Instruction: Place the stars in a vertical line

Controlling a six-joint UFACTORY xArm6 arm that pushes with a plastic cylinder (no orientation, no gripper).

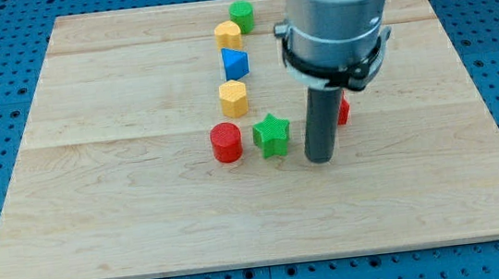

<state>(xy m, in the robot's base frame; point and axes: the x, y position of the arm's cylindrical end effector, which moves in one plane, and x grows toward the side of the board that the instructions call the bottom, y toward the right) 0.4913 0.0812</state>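
Stars are looking light, stiff and slippery, likely sliding or twisting unless pushed on a flat flank. Green star [271, 134] is sitting mid-table [128, 217], bright with stubby points; red block [343, 111] is hiding behind the rod, shape unclear. No jaws exist; my tip [320, 159] is standing just beside the green star at its four o'clock.

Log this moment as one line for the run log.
tip right of green star, apart | red block mostly hidden behind rod, shape unclear | red cylinder left of star | stars not lined up yet

Seven blocks [271, 135], perhaps two stars.
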